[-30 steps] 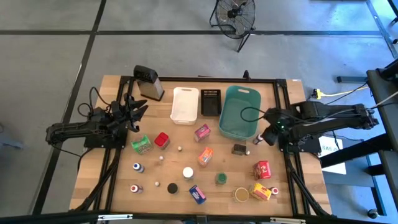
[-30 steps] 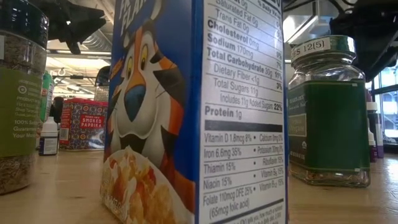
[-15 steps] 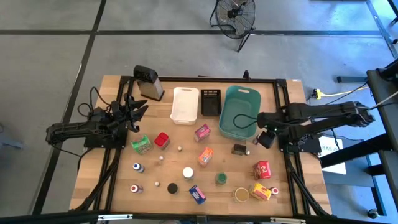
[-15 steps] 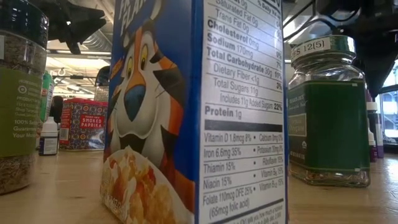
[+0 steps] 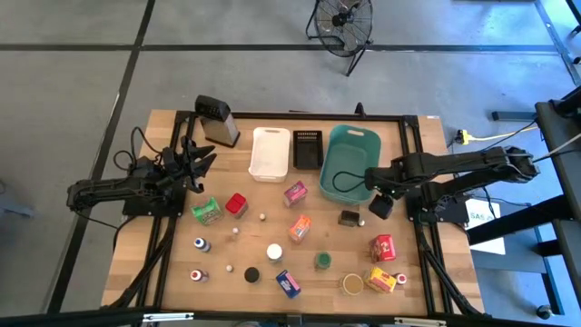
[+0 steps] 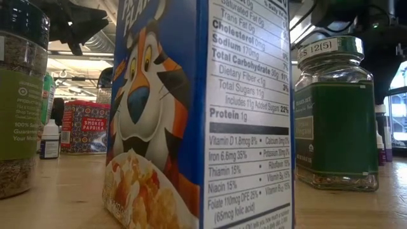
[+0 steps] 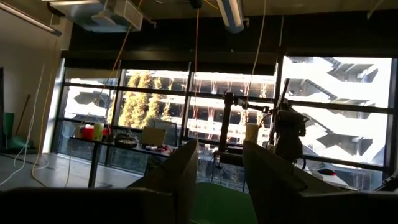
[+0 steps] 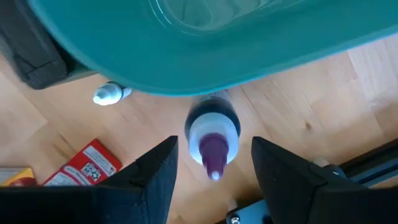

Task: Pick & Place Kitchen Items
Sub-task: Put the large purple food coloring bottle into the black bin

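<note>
I see the right gripper [image 8: 213, 180] poised above a small bottle [image 8: 212, 138] with a purple cap; its two fingers [image 8: 155, 171] stand apart, one on each side of the bottle, with no contact visible. The bottle stands on the table just beside the near wall of the teal basket [image 8: 205, 56]. A smaller white-capped bottle [image 8: 111, 93] lies near the same wall, and a red box [image 8: 84, 165] lies farther from the basket.

In the high view the right gripper [image 5: 380, 205] sits at the basket's [image 5: 338, 186] front right corner. The left gripper [image 5: 201, 161] waits well to the left of the basket, beyond the white bin [image 5: 270, 153]; its fingers [image 7: 180, 174] are parted with nothing between them, pointing at windows across the room.

The surface is a wooden table [image 5: 172, 254] on a grey floor; a fan [image 5: 342, 20] stands beyond it. The other groceries are scattered in front of the basket.

In the low view a blue cereal box [image 6: 197, 114] shows a tiger and a nutrition panel reading "Total Carbohydrate" and "Protein 1g". A green jar [image 6: 334, 121] is marked "$ 12(5)". A red tin [image 6: 86, 127] reads "SMOKED PAPRIKA".
</note>
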{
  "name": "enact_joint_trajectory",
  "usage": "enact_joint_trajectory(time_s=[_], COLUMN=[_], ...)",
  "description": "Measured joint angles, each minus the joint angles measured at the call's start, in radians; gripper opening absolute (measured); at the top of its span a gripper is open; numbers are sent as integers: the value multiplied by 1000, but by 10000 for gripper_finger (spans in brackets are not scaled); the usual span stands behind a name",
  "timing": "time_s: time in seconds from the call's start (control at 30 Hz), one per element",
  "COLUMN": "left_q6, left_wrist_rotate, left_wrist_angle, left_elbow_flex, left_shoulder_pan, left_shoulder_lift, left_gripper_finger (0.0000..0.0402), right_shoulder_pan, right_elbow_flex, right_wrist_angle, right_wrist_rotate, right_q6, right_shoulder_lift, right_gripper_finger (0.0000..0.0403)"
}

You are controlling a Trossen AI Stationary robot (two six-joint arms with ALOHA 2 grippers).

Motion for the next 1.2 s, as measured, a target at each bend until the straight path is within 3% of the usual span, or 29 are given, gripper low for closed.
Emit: enact_joint_trajectory(time_s=[0.57,0.93,1.2], left_q6=[-31,-28,-28], left_wrist_rotate=[54,60,60], left_wrist_angle=[0,0,0], left_elbow_flex=[0,0,0], left_shoulder_pan=[0,0,0], left_shoulder_lift=[0,0,0], left_gripper_finger=[125,125,125], right_shoulder_pan=[-2,-2,-1], right_elbow_flex=[0,-28,-45], right_wrist_angle=[24,32,64], right_wrist_rotate=[-2,13,23], right_q6=[-42,-42,-53], right_shoulder_lift=[55,54,51], right_gripper_finger=[206,159,154])
